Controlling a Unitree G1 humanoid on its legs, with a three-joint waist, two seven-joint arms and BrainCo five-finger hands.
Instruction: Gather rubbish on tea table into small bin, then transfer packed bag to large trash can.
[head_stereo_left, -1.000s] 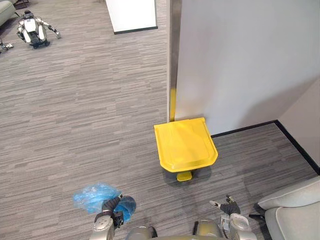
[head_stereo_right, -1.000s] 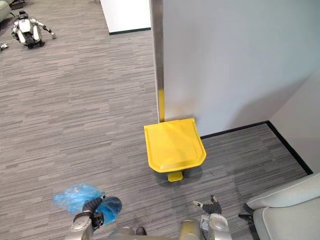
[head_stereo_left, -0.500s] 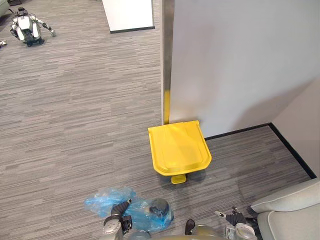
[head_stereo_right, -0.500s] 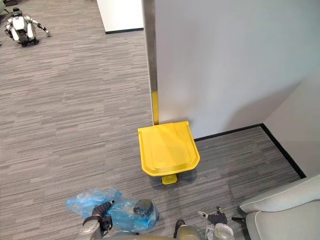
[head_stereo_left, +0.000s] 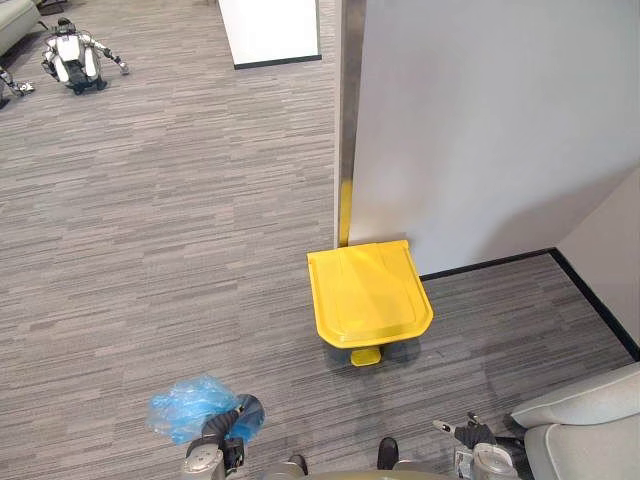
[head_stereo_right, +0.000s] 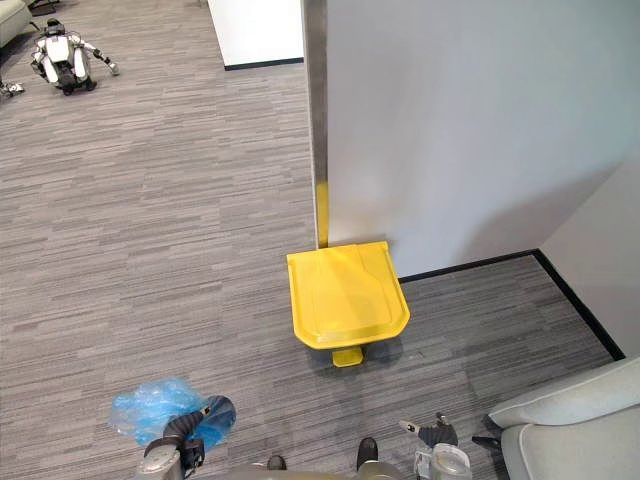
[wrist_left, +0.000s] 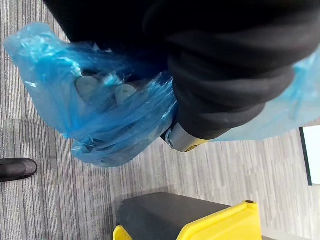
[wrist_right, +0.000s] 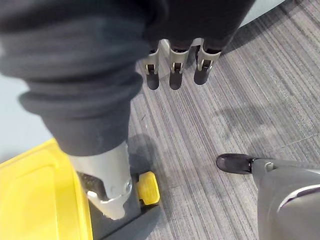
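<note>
the left hand (head_stereo_left: 228, 432) is closed on the bag (head_stereo_left: 184, 409): its fingers curl into the bunched blue plastic, and in the left wrist view they show as grey shapes through the film, with the plastic wrapped round the dark cover. the bag hangs from this hand above the carpet (head_stereo_left: 180, 220), crumpled and translucent, with dim lumps inside that cannot be made out. it sits low on the robot's left, well apart from the can (head_stereo_left: 368, 292).

the right hand (wrist_right: 172, 55) hangs low on the robot's right, holding nothing. its fingers (wrist_right: 173, 75) point down in a straight, loose row, and the thumb stands apart from them. below it in the right wrist view lie the carpet, the can's yellow lid and the pedal (head_stereo_left: 365, 356).

the can stands ahead of the robot, between the two hands and farther out. its lid is down and shut. the pedal sticks out at the foot of the side facing the robot. in the left wrist view its body is dark grey under the yellow rim. its back is against a grey wall (head_stereo_left: 480, 120), just beside that wall's metal-edged corner (head_stereo_left: 345, 110), where a yellow strip runs up from behind the lid.

a grey sofa (head_stereo_left: 590, 430) fills the near right corner, close to the right hand. far off at the upper left a small robot (head_stereo_left: 78, 60) sits on the carpet, and a white panel (head_stereo_left: 270, 30) stands at the top.
</note>
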